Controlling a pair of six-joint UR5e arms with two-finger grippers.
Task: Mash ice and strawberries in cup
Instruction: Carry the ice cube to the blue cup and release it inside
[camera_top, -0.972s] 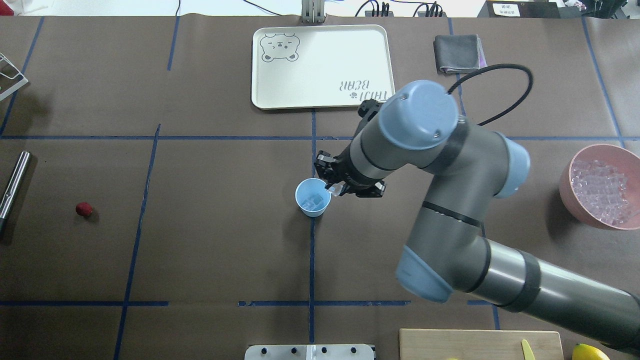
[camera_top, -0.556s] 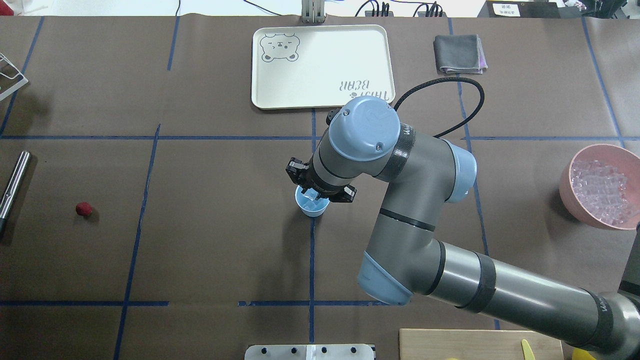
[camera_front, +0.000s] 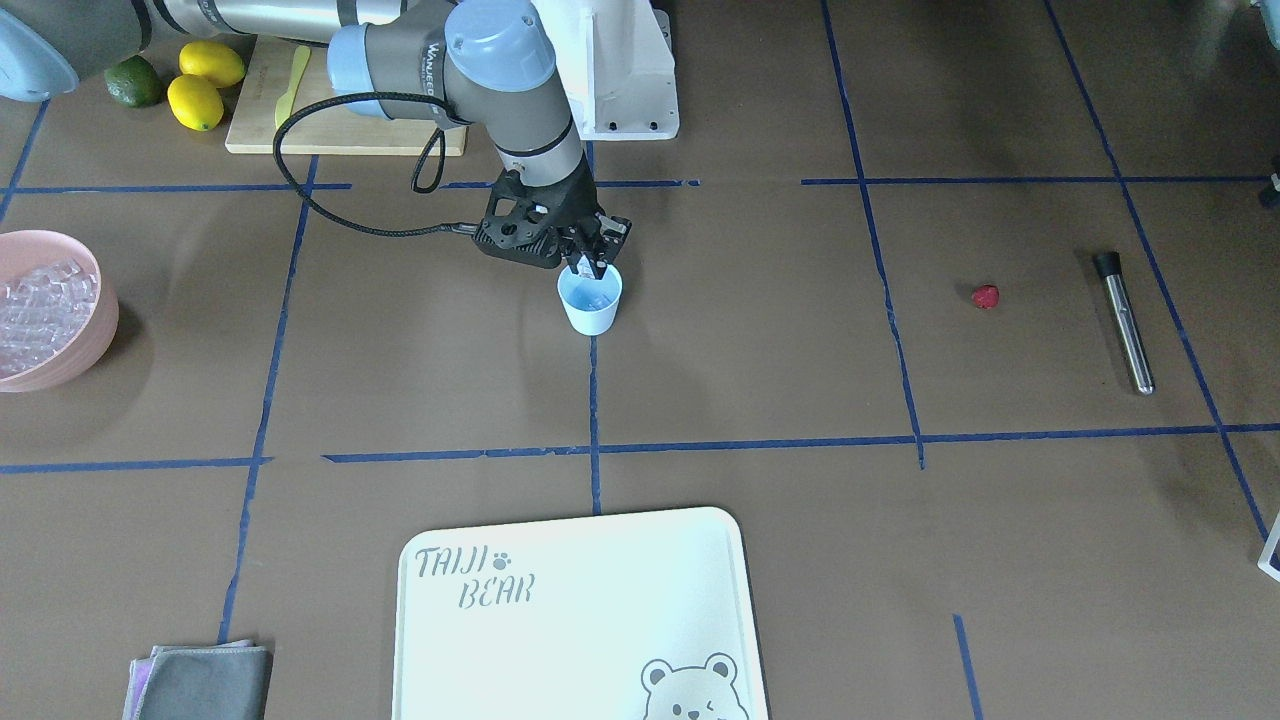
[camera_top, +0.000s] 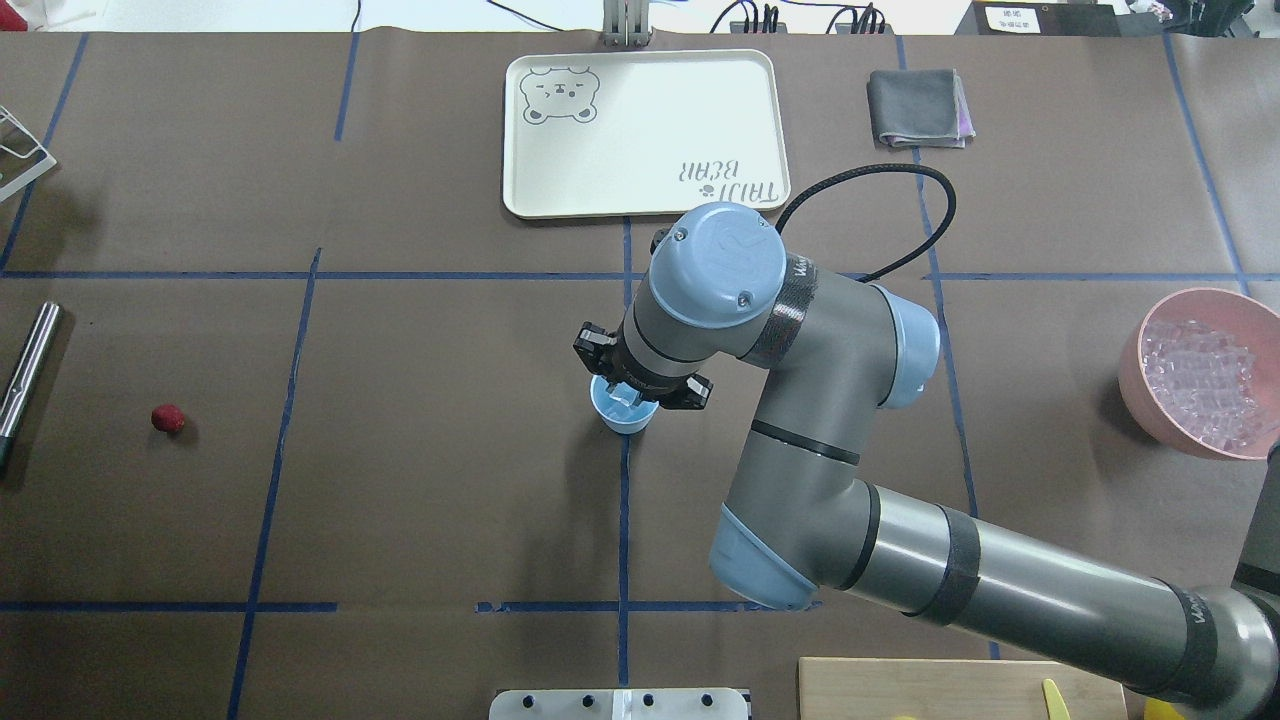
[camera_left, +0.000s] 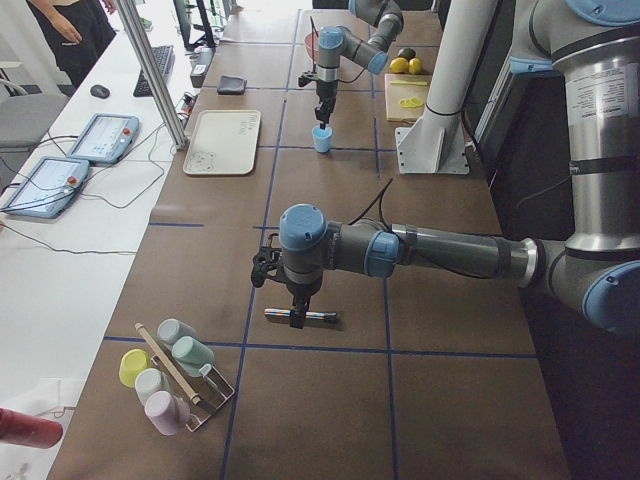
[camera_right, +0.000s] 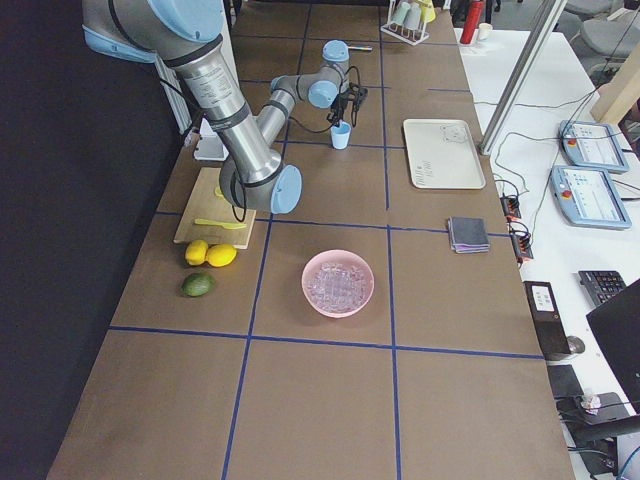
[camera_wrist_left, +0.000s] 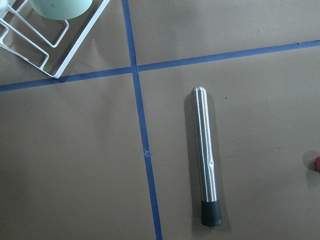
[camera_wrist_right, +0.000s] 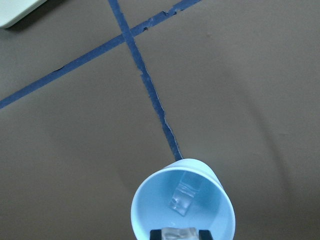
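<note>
Ice is clamped between the dark fingertips of the right end effector (camera_front: 591, 266): one glassy, colourless cube (camera_wrist_right: 179, 233), cut off by the wrist view's lower edge. The arm is pointed down at a slight tilt over the tapered, blue-lined cup (camera_top: 625, 414) on the brown bench (camera_top: 420, 500), where a second cube (camera_wrist_right: 183, 198) lies. The round red strawberry (camera_top: 168, 418) lies well apart. Whether the left end effector (camera_left: 296, 318) is clenched cannot be told.

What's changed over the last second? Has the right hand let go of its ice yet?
The right hand swung left in the overhead view, from beside the cup to directly over its mouth. It has not let go: an ice cube still sits between its fingers, above a second cube lying in the cup. The cup, strawberry, metal rod and pink bowl stayed put.
</note>
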